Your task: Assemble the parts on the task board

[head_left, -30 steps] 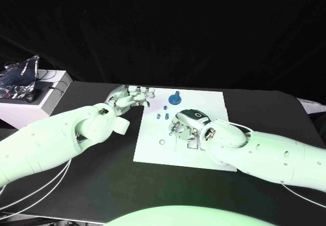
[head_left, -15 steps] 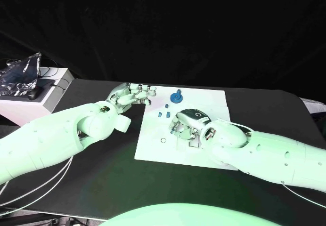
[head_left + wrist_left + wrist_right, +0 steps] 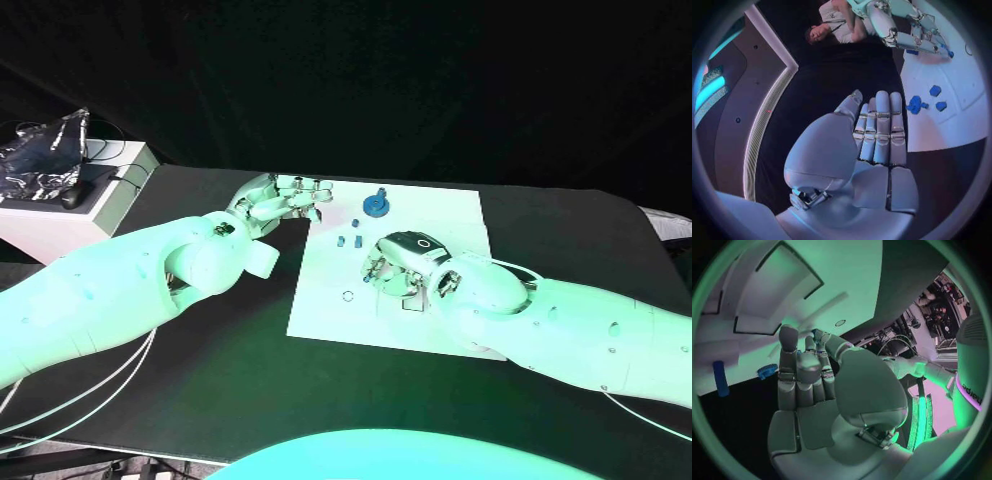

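While hovering at the far-left corner of the white rectangular task board (image 3: 447, 225), left hand (image 3: 277, 202) holds nothing, fingers straight, side by side. Right hand (image 3: 397, 268) over board's middle, fingers curled; grip undeterminable. Small blue parts (image 3: 348, 241) between hands.

Count, head view: 1 white task board (image 3: 433, 320) on 1 black table (image 3: 216, 370). Blue parts on the board: 1 larger round piece with an upright stem (image 3: 375, 207), 3 small pieces, 2 of them side by side (image 3: 348, 241). 2 white arms, 2 silver hands: left hand (image 3: 281, 198), right hand (image 3: 392, 272). 1 white box (image 3: 65, 225) beside the table.
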`<state>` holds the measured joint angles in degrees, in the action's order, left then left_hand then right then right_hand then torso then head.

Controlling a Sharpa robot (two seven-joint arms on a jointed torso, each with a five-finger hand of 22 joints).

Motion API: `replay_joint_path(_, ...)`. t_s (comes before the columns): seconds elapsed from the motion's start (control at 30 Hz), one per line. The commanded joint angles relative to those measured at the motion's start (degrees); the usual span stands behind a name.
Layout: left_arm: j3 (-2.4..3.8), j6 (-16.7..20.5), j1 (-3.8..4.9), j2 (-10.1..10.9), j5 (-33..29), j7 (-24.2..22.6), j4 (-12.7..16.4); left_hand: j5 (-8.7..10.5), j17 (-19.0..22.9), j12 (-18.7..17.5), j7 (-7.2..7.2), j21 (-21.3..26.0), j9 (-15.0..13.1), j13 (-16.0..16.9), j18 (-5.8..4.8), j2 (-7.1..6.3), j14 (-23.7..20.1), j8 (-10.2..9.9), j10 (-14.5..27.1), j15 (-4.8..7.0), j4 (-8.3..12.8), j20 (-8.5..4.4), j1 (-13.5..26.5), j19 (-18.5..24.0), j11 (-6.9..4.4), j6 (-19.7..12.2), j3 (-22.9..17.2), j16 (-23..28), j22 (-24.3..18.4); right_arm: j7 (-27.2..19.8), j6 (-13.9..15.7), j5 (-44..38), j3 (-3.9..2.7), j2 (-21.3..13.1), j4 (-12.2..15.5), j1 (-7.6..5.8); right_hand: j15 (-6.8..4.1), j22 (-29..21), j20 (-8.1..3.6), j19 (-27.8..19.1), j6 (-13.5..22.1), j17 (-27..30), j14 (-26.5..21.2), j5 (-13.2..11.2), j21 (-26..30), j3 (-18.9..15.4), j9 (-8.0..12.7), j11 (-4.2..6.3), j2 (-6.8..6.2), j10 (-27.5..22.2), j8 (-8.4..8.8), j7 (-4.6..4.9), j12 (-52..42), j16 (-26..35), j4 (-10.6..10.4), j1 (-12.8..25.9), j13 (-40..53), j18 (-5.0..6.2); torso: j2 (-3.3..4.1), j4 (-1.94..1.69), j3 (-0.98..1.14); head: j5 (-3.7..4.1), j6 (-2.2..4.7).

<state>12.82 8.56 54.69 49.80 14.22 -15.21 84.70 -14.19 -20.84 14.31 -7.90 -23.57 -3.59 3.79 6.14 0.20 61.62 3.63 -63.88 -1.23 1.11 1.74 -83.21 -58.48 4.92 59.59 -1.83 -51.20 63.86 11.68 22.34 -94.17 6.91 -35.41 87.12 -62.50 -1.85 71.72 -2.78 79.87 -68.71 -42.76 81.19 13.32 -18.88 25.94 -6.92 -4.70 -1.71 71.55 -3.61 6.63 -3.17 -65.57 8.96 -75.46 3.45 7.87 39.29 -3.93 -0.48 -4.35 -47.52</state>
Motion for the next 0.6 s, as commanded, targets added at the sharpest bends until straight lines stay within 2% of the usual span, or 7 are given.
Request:
replay_joint_path(0.03, 0.05, -0.4, -0.01, -0.1, -0.3, -0.3, 0.1, -0.29, -0.1, -0.4, -0.16, 0.2, -0.1, -0.1, -0.26, 0.05, 0.2, 0.2, 0.2, -0.16, 0.2, -0.02, -0.3, -0.5, 0.22, 0.2, 0.2, 0.3, 0.1, 0.1, -1.4, -1.0, 0.05, 0.0, -0.1, 0.1, -0.18, 0.2, 0.01, 0.3, -0.3, 0.1, -0.2, 0.2, 0.4, 0.1, -0.1, 1.81, 0.58, 2.8, -0.17, 0.04, -0.2, 0.1, 0.1, 0.2, 0.1, 1.47, 0.0, 0.05, -0.03, -0.01, -0.01)
replay_joint_path(0.2, 0.05, -0.4, -0.01, -0.2, -0.3, -0.2, 0.0, -0.29, -0.1, -0.4, -0.16, 0.2, -0.1, -0.1, -0.26, 0.05, 0.2, 0.2, 0.2, -0.16, 0.2, -0.02, -0.3, -0.5, 0.22, 0.2, 0.2, 0.3, 0.1, 0.4, -1.8, -1.0, 0.07, 0.6, -0.7, 0.1, 0.05, 0.4, 0.12, 0.3, 0.4, 0.4, -0.3, 0.6, 0.7, 0.1, 0.2, 1.45, 0.49, 1.6, -0.05, 0.31, -0.2, 0.3, 0.0, 0.4, 0.0, 1.48, 0.02, 0.01, 0.03, -0.08, -0.07)
replay_joint_path(0.43, 0.05, -0.5, -0.01, -0.2, -0.2, 0.0, 0.0, -0.29, -0.1, -0.4, -0.16, 0.2, -0.1, -0.1, -0.26, 0.05, 0.2, 0.2, 0.2, -0.16, 0.2, -0.02, -0.3, -0.5, 0.22, 0.2, 0.2, 0.3, 0.1, 0.4, -2.0, -1.1, 0.32, 1.5, -2.0, 0.12, 1.1, 0.5, 0.92, 0.3, 2.5, 1.1, -0.5, 3.1, 1.3, -2.2, 1.3, -0.04, -1.77, -3.5, 0.01, 1.1, -0.2, 0.7, -0.5, 1.6, -0.1, 1.96, 0.04, -0.09, 0.0, -0.02, -0.27)
replay_joint_path(0.6, 0.05, -0.6, -0.01, -0.2, -0.2, 0.1, 0.0, -0.27, -0.1, -0.4, -0.17, 0.5, -0.1, -0.1, -0.25, 0.04, 0.2, 0.2, 0.4, -0.21, 0.3, 0.0, -0.3, -0.5, 0.3, 0.1, 0.3, 0.4, 0.3, -0.3, -1.1, -1.0, 0.46, 1.6, -2.0, 0.2, 1.84, 0.0, 1.77, 0.4, 4.0, 2.4, -0.8, 4.6, 2.3, -5.0, 2.3, -1.0, -3.75, -7.5, 0.02, 0.95, -0.4, 1.5, -0.7, 2.0, -0.1, 2.64, -0.03, 0.04, 0.02, -0.12, -0.4)
